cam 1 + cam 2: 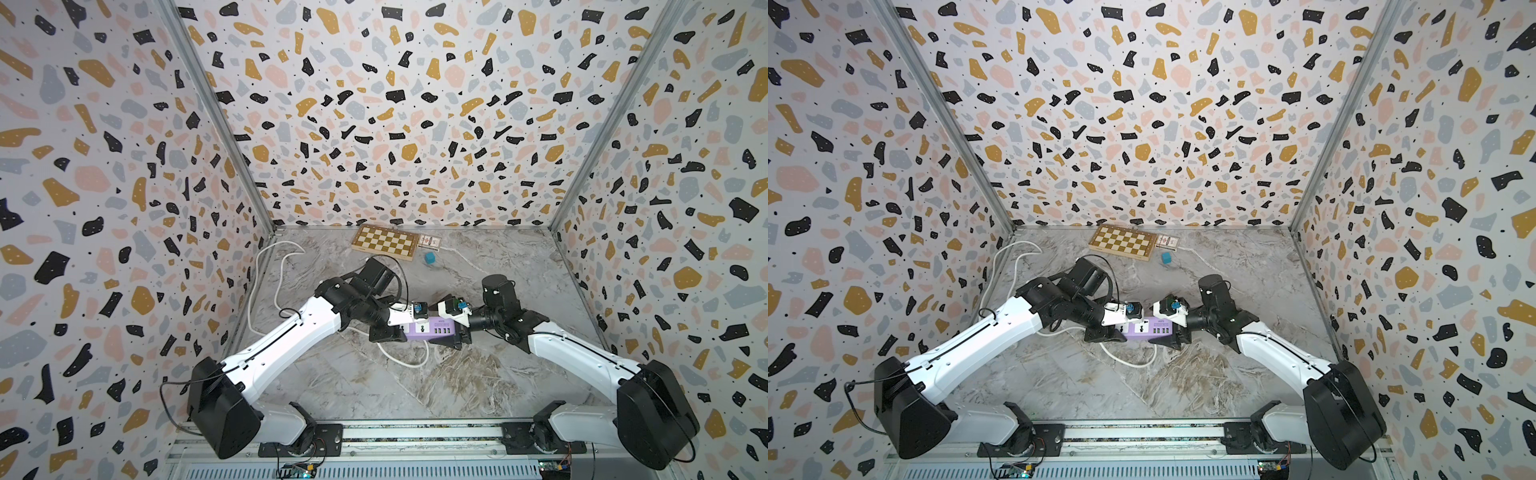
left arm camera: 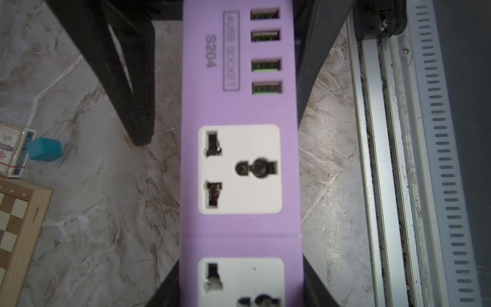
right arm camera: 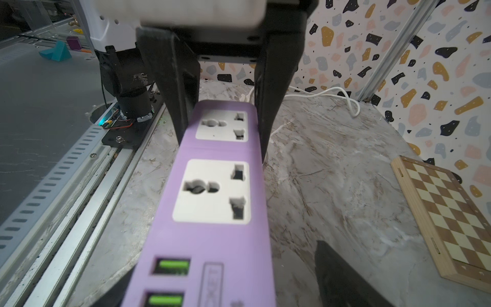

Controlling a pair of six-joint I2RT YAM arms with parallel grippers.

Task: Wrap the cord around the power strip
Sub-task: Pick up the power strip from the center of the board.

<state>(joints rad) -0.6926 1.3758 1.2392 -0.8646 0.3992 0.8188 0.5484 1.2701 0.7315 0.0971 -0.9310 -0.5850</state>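
In both top views the lilac power strip (image 1: 432,331) is at mid-worktop (image 1: 436,390), between the left tool (image 1: 404,328) and the right tool (image 1: 456,332); the white cord (image 1: 409,362) trails in loose loops toward the far left, and no turn around the strip shows. Left wrist view: the left tool clamps the bar's smooth plastic sides; the right tool's jaws stand spread, astride its other end. Right wrist view agrees; the wrapping looks barely begun, so the open tool probably needs to close on the bar next.
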